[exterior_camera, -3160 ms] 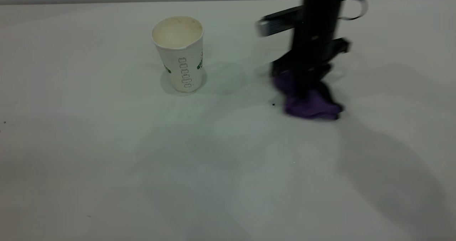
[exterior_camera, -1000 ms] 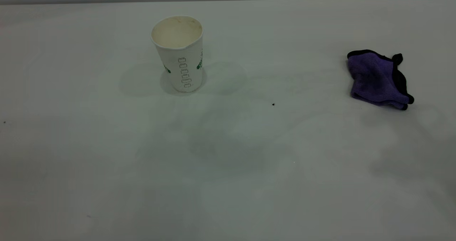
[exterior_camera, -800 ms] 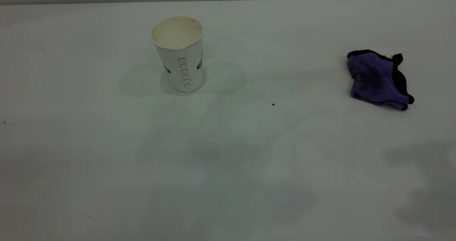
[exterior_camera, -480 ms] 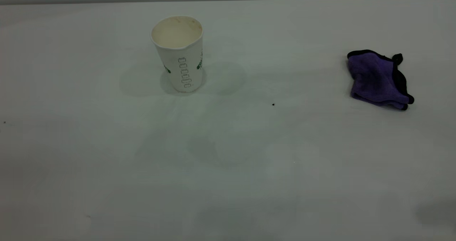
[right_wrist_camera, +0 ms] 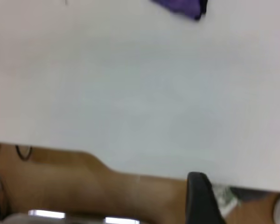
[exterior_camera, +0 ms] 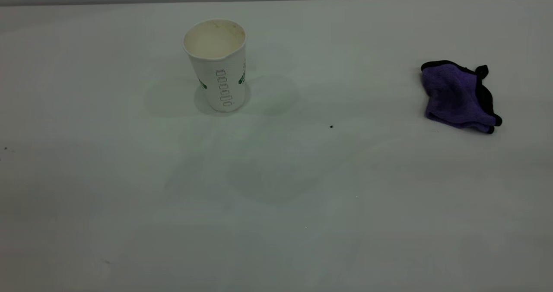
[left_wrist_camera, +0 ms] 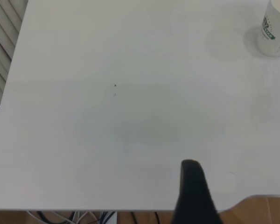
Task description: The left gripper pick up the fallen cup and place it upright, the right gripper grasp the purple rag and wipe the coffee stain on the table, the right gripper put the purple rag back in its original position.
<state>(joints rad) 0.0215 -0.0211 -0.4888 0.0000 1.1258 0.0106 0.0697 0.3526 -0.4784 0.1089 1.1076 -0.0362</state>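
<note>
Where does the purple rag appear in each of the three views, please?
Exterior view: the purple rag lies on the table at the far right, well apart from the cup.
Left wrist view: not in it; only the cup shows, at one corner.
Right wrist view: only a corner of the rag shows, cut by the picture's edge.
Shared landmark: the white table, whose near edge both wrist views show.
</note>
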